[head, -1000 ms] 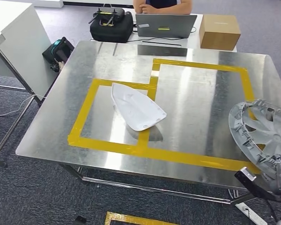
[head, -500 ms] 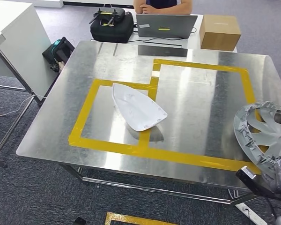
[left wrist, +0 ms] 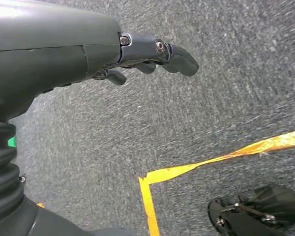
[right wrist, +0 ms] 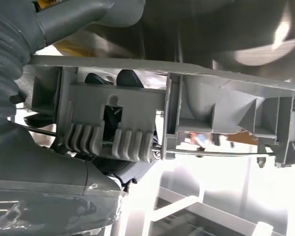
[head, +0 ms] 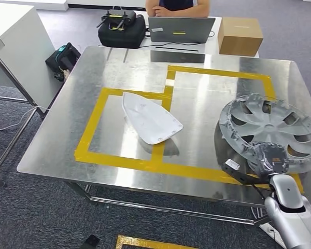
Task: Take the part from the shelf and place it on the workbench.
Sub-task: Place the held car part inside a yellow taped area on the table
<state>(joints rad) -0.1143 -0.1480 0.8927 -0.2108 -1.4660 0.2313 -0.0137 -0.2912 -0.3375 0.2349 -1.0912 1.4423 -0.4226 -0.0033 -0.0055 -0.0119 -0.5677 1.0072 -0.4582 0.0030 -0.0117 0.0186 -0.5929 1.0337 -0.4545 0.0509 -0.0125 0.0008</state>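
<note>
- The right hand (head: 272,158) holds the wheel cover (head: 269,129) by its near edge, with its fingers clamped on the rim
- The wheel cover is over the right side of the table (head: 118,67), above the big yellow tape box (head: 220,73); I cannot tell if it touches the metal yet
- I think the step in hand is setting the wheel cover down
- To do it well, lower it slow and flat so the far edge does not bang first
- Keep it inside the tape lines and well away from the white part (head: 151,119) that lies in the smaller tape box
- Let go only when the cover rests on the table, or it may slide off the near edge
- The left hand (left wrist: 153,54) hangs over the carpet with its fingers loosely curled and holds nothing
- The fingers of the right hand are mostly hidden behind the ribs of the cover in the wrist view
- The near edge of the cover is hidden by the hand, so how close it sits to the table edge is hard to tell
- A person sits at the far side behind a laptop (head: 181,29), cut off at the top
</note>
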